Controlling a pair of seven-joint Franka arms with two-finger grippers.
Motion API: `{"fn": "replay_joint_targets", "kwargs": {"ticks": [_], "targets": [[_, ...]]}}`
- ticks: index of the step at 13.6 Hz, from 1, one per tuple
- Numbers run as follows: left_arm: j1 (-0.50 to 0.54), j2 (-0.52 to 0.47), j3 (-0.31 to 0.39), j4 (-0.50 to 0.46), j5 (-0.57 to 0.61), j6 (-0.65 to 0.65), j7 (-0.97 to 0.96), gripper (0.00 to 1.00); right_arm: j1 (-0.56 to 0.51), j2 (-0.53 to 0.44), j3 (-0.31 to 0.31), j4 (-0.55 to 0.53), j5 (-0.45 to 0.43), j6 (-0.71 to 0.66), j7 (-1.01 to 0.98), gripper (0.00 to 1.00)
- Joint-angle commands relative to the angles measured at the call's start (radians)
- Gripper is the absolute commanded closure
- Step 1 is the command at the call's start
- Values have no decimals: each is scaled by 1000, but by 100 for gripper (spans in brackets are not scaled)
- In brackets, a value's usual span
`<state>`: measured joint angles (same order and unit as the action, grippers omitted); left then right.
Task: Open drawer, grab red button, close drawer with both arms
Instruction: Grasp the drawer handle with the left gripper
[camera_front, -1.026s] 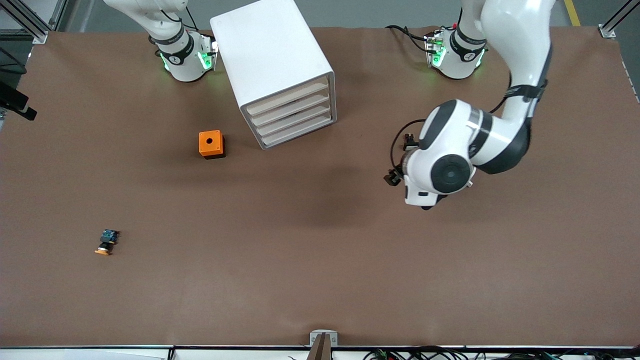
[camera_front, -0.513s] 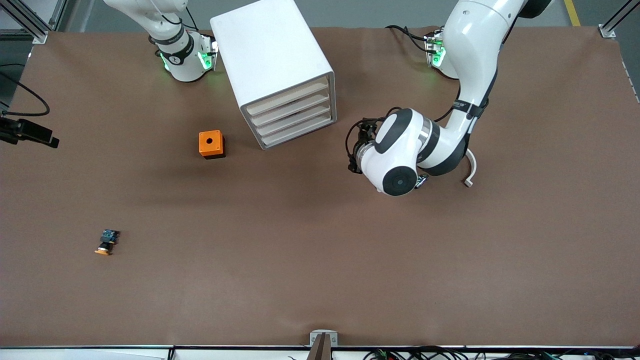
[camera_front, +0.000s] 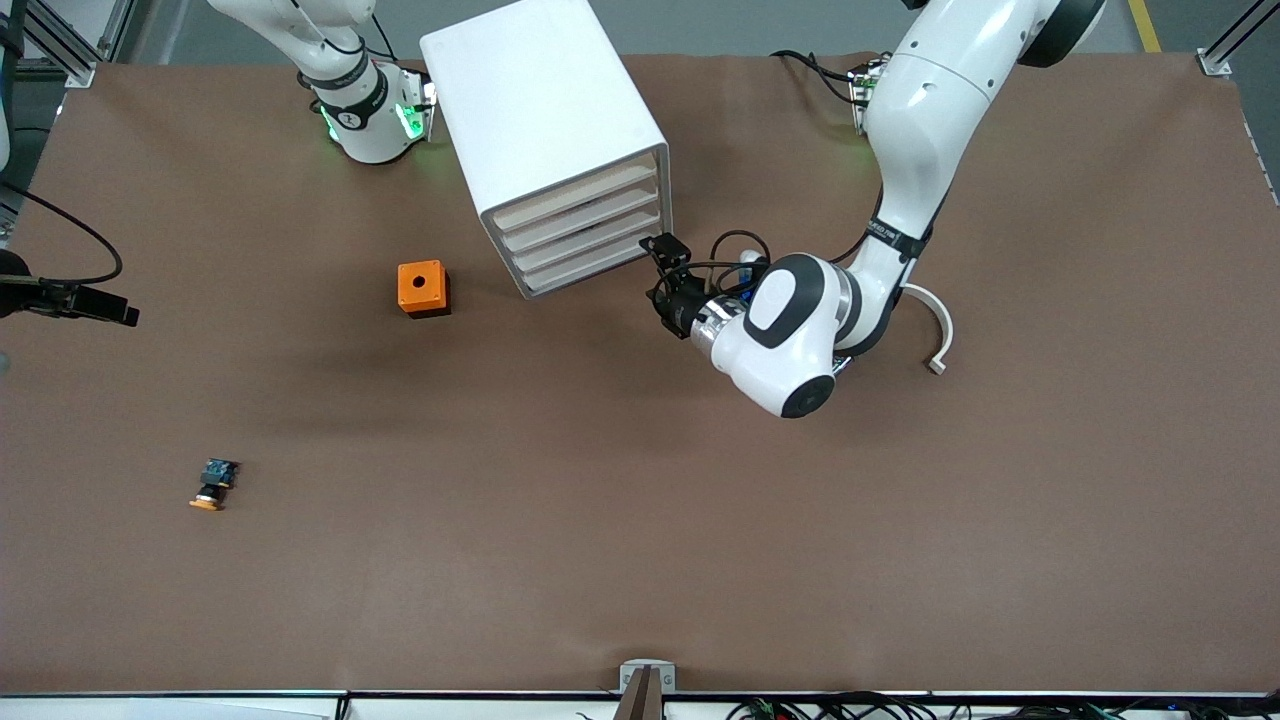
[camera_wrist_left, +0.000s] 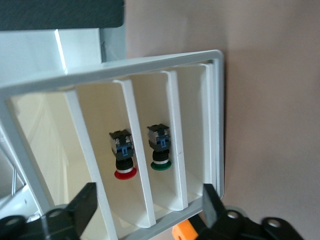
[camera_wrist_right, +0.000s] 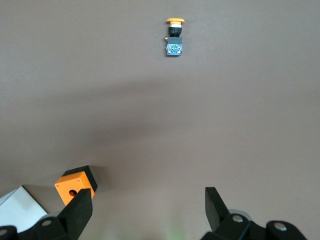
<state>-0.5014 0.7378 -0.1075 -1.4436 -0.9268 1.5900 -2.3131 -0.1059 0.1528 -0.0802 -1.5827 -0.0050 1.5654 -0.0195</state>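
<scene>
The white cabinet (camera_front: 545, 120) stands between the two arm bases, its four beige drawers all open at the front. My left gripper (camera_front: 660, 285) is open, just in front of the drawers at the left arm's end of them. In the left wrist view my left gripper (camera_wrist_left: 148, 190) faces the cabinet, and the red-capped button (camera_wrist_left: 124, 155) shows lying inside one of the middle drawers. My right gripper (camera_wrist_right: 147, 197) is open and empty, high over the table beside the orange cube (camera_wrist_right: 75, 186).
A green-capped button (camera_wrist_left: 160, 149) lies in the drawer below the red one. The orange cube with a hole (camera_front: 423, 288) sits beside the cabinet toward the right arm's end. A yellow-capped button (camera_front: 212, 484) lies nearer the front camera; it also shows in the right wrist view (camera_wrist_right: 174, 37).
The left arm has swung across toward the cabinet and lowered; its gripper now sits at the drawers. The cube, yellow-capped button and cabinet have not moved.
</scene>
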Motion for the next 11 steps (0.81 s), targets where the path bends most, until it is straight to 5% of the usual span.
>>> {"fn": "replay_joint_targets", "kwargs": {"ticks": [1, 11], "targets": [[-45, 38, 3, 20, -30, -7, -89, 22, 35, 2, 11, 21, 7, -21, 151, 0], [-170, 94, 0, 19, -70, -27, -123, 48, 328, -10, 11, -55, 48, 53, 797, 0]]}}
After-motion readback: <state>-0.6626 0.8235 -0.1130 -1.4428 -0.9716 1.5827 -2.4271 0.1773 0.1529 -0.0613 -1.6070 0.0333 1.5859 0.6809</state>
